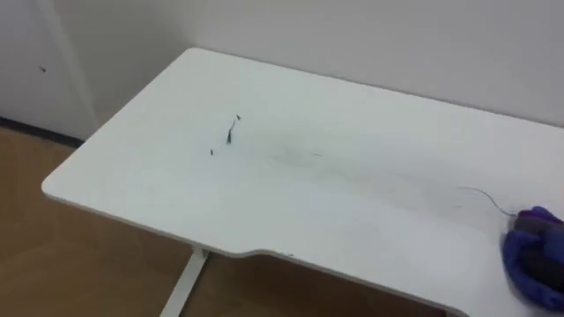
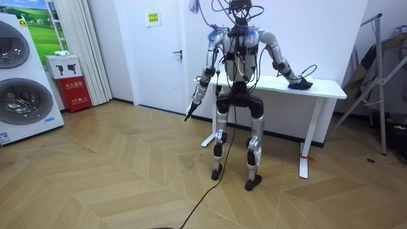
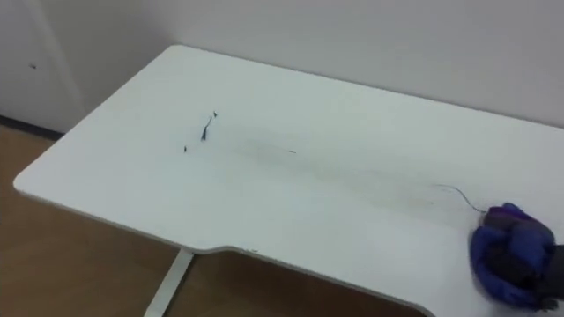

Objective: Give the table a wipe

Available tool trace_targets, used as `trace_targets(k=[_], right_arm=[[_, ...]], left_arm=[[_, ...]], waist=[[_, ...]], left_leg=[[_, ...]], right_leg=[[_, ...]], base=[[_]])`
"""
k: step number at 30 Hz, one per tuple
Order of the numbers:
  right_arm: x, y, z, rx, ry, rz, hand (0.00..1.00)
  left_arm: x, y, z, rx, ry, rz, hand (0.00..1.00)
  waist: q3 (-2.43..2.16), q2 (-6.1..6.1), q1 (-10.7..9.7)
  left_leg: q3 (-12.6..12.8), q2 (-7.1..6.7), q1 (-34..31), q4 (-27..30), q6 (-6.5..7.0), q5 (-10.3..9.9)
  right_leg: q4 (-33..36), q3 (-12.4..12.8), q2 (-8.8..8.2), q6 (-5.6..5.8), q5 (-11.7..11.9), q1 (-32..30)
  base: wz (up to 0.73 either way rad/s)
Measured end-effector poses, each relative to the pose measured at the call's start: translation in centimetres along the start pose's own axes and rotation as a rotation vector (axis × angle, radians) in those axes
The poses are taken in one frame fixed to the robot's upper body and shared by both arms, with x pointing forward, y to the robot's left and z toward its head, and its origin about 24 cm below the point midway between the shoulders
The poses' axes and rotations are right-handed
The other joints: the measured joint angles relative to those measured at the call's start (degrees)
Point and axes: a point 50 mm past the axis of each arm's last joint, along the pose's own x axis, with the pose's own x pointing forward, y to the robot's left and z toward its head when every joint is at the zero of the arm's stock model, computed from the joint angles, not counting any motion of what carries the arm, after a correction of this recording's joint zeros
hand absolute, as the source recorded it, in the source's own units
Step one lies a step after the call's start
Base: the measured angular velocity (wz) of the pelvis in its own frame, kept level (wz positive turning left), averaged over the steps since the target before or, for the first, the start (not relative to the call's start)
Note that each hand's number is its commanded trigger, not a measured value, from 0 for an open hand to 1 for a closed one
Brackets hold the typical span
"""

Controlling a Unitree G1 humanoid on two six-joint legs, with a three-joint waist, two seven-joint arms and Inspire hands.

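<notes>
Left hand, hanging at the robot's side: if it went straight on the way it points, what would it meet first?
Most likely the wooden floor. The left hand points down and slightly toward the room view's left, and nothing shows beneath it. Depth is unclear, but the table seems off that line.

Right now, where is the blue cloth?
In the eye views the blue cloth lies at the white table's right end, under the robot's right hand, far right of the dark marks.
</notes>
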Motion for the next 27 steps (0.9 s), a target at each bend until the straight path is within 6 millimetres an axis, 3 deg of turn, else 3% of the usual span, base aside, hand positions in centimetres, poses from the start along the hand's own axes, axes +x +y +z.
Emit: trace_targets(k=[1,2,4,5,7,8,9,10,13,14,15,17,18,19,21,23,24,26,27], right_arm=[[0.3,0.2,1.3,-0.018,-0.004,0.005,1.0],[0.4,0.5,2.3,-0.027,-0.019,0.016,1.0],[0.0,2.2,8.1,-0.103,-0.173,0.089,1.0],[-0.4,2.6,10.0,-0.131,-0.24,0.108,1.0],[-2.2,3.6,17.2,-0.198,-0.487,0.151,1.0],[-2.6,3.5,18.8,-0.213,-0.539,0.148,1.0],[-3.2,3.0,21.5,-0.228,-0.618,0.14,1.0],[-3.6,2.3,23.5,-0.231,-0.677,0.12,1.0],[-3.8,1.7,24.9,-0.213,-0.717,0.106,1.0],[-3.8,1.8,24.7,-0.218,-0.712,0.109,1.0],[-3.2,2.5,23.0,-0.244,-0.671,0.133,1.0],[-2.3,3.8,18.7,-0.285,-0.563,0.178,1.0],[-1.9,4.7,15.3,-0.229,-0.469,0.217,1.0],[-1.8,4.7,13.1,-0.129,-0.432,0.202,1.0],[-1.7,4.5,10.3,-0.062,-0.375,0.16,1.0],[-1.4,3.8,7.2,-0.042,-0.302,0.112,1.0],[-1.1,2.9,5.1,-0.025,-0.239,0.078,1.0],[-1.0,2.1,2.4,-0.012,-0.155,0.049,1.0],[-1.2,1.7,0.6,-0.018,-0.107,0.041,1.0]], left_arm=[[-0.1,-0.4,0.0,0.008,0.009,-0.012,0.0],[-0.1,-0.6,-0.1,0.013,0.014,-0.018,0.0],[-0.2,-1.0,-0.3,0.017,0.031,-0.033,0.0],[-0.2,-1.1,-0.3,0.016,0.033,-0.036,0.0],[-0.2,-1.5,0.2,0.017,0.029,-0.06,0.0],[-0.2,-1.5,0.5,0.018,0.024,-0.065,0.0],[-0.1,-1.6,0.6,0.022,0.021,-0.073,0.0],[-0.2,-1.6,0.4,0.022,0.032,-0.082,0.0],[-0.5,-1.3,-1.6,0.037,0.1,-0.077,0.0],[-0.6,-1.3,-2.0,0.041,0.116,-0.078,0.0],[-0.7,-1.3,-2.6,0.044,0.136,-0.081,0.0],[-0.7,-1.3,-2.6,0.045,0.136,-0.082,0.0],[-0.7,-1.3,-2.6,0.044,0.138,-0.084,0.0],[-0.7,-1.4,-3.1,0.048,0.152,-0.09,0.0],[-0.7,-1.2,-3.5,0.034,0.161,-0.082,0.0],[-0.4,-0.3,-3.0,0.027,0.142,-0.058,0.0],[-0.1,0.4,-2.3,0.013,0.114,-0.037,0.0],[0.3,1.5,-1.3,0.011,0.06,-0.003,0.0],[0.5,2.3,-1.0,-0.003,0.039,0.021,0.0]], waist=[[0.06,0.45,1.65],[0.42,0.09,2.52],[0.39,0.46,5.22],[0.5,0.47,5.93],[0.84,0.29,8.04],[1.0,-0.05,8.73],[1.59,0.09,10.81],[1.82,-0.07,12.61],[1.83,-0.93,14.13],[1.75,-1.38,14.1],[1.86,-1.23,13.76],[1.82,-1.29,13.23],[1.8,-1.34,11.72],[1.86,-0.75,9.62],[1.83,-0.2,7.33],[1.56,-0.1,5.0],[1.42,0.12,3.55],[1.12,0.15,2.63],[0.31,0.56,2.68]], left_leg=[[-0.08,0.01,0.23,-0.12,0.08,-0.05],[-0.05,0.15,0.19,-0.13,0.09,-0.06],[-1.72,0.32,-0.88,-0.19,-0.09,0.05],[-2.2,0.33,-1.07,-0.31,-0.19,0.17],[-4.42,0.38,-2.74,-0.36,-0.57,0.97],[-4.99,0.33,-2.89,-0.48,-0.66,1.2],[-5.63,0.34,-3.03,-0.81,-0.83,1.44],[-6.58,0.19,-3.24,-0.87,-0.55,1.7],[-9.73,-0.98,-2.91,-1.77,-0.18,2.34],[-10.06,-1.16,-2.76,-1.78,-0.12,2.3],[-9.99,-1.41,-2.75,-1.73,0.01,2.25],[-8.53,-1.63,-2.64,-1.57,0.31,2.32],[-7.48,-1.97,-2.6,-1.51,0.84,2.38],[-6.2,-2.47,-2.18,-1.49,1.35,2.4],[-2.95,-2.84,-1.03,-0.9,2.16,1.96],[-0.69,-2.64,-0.57,0.18,3.13,1.02],[0.31,-2.33,-0.76,1.29,3.68,-0.49],[2.38,-1.61,-1.07,2.66,4.25,-2.01],[4.09,-0.47,-1.56,4.46,4.42,-3.21]], right_leg=[[0.11,1.64,0.47,-0.48,0.36,-0.79],[0.15,2.28,0.81,-0.78,0.66,-1.32],[0.82,2.7,1.87,-1.84,1.35,-4.05],[0.82,2.7,2.11,-2.16,1.41,-4.52],[1.0,2.48,2.75,-2.83,1.14,-5.86],[1.02,2.09,2.76,-2.9,1.01,-5.91],[0.91,1.5,2.81,-2.95,0.81,-6.1],[0.77,0.82,2.76,-2.88,0.54,-6.05],[-0.16,-0.25,2.24,-2.17,-0.26,-4.17],[-0.15,-1.01,2.03,-2.0,-0.37,-3.69],[0.14,-2.24,1.65,-1.72,-0.55,-2.96],[1.46,-2.28,0.9,-1.46,-0.72,-2.38],[3.23,-2.2,0.0,-0.84,-1.11,-2.42],[4.42,-1.76,-0.97,-0.37,-1.42,-2.46],[6.29,-1.57,-2.26,0.02,-1.68,-2.42],[7.93,-1.65,-3.34,0.43,-1.98,-2.41],[8.93,-1.77,-3.52,0.44,-1.98,-2.62],[10.27,-1.15,-4.33,0.53,-1.86,-3.3],[12.37,-1.26,-4.63,0.49,-1.71,-4.03]], base=[[-0.54],[-0.79],[-0.65],[-0.26],[0.22],[0.4],[0.43],[0.41],[0.64],[0.63],[0.61],[0.6],[0.45],[0.3],[-0.23],[-0.28],[-0.27],[-0.54],[-0.55]])
